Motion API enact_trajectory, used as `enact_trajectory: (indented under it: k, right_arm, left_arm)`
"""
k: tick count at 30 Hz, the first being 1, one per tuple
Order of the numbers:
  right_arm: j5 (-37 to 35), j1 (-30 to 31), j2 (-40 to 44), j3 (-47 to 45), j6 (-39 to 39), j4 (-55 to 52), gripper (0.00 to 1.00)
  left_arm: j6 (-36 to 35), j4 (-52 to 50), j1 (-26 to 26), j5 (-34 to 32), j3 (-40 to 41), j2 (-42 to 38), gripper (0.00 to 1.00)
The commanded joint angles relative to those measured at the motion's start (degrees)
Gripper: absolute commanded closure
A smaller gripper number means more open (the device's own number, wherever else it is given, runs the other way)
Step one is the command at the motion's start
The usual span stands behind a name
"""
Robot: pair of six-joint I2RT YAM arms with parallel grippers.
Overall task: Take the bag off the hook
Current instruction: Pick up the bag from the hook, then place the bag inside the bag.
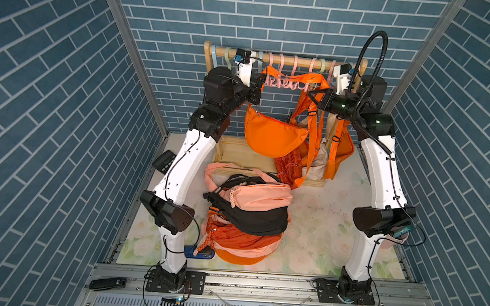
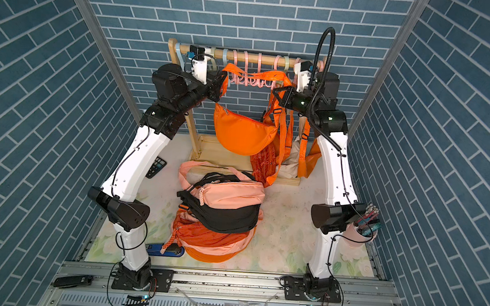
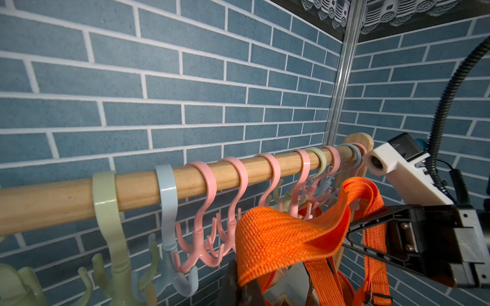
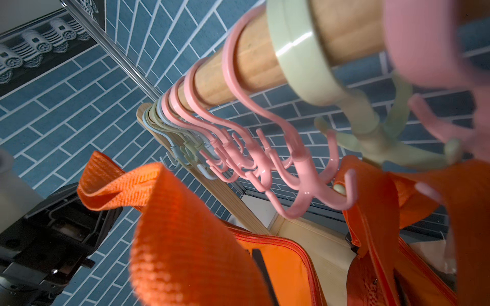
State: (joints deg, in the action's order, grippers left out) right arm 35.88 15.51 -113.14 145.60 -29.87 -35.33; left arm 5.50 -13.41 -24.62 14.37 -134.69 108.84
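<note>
Brick wall [image 1: 247,12] behind, pink hooks [image 3: 197,231] crowd the strap [image 3: 278,238] left claw [image 1: 260,82] and right claw [image 1: 311,93] pinch.

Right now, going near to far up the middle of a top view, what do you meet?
Metal rail → pile of bags → hanging orange bag → wooden rod → brick wall.

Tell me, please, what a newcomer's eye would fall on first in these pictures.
A bright orange bag hangs in mid-air at the back. Its strap stretches below the wooden rail, between the left gripper and the right gripper. In front of it lies a pile of bags, pink, black and orange.
</note>
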Motion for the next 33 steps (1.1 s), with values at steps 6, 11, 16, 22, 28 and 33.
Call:
enact_trajectory:
  k: [6,11,16,22,28,33]
  right_arm:
    - [-0.4,2.5,7.7,-2.0,4.5,-1.5,1.00]
    - [-1.5,3.9,11.5,-6.1,6.9,-2.1,1.00]
    - [-3.0,5.3,14.5,-9.2,9.4,-3.3,1.00]
    - [-4.0,6.8,17.9,-12.3,11.5,-4.0,1.00]
    - [-5.0,8.0,21.9,-16.3,12.6,-3.4,1.00]
    - [-5.7,8.9,26.0,-21.1,12.6,-1.5,1.00]
  left_arm:
    - [-0.8,0.6,0.2,-0.8,6.5,-7.9,1.00]
    - [-1.0,-0.4,0.1,-1.3,10.2,-11.9,1.00]
    - [-1.3,-1.3,0.2,-1.8,14.2,-16.1,1.00]
    - [-2.3,-3.7,0.2,-3.0,18.1,-20.7,1.00]
    - [-2.9,-5.5,0.1,-4.4,22.7,-25.6,1.00]
    - [-2.7,-7.1,0.2,-5.1,26.6,-30.6,1.00]
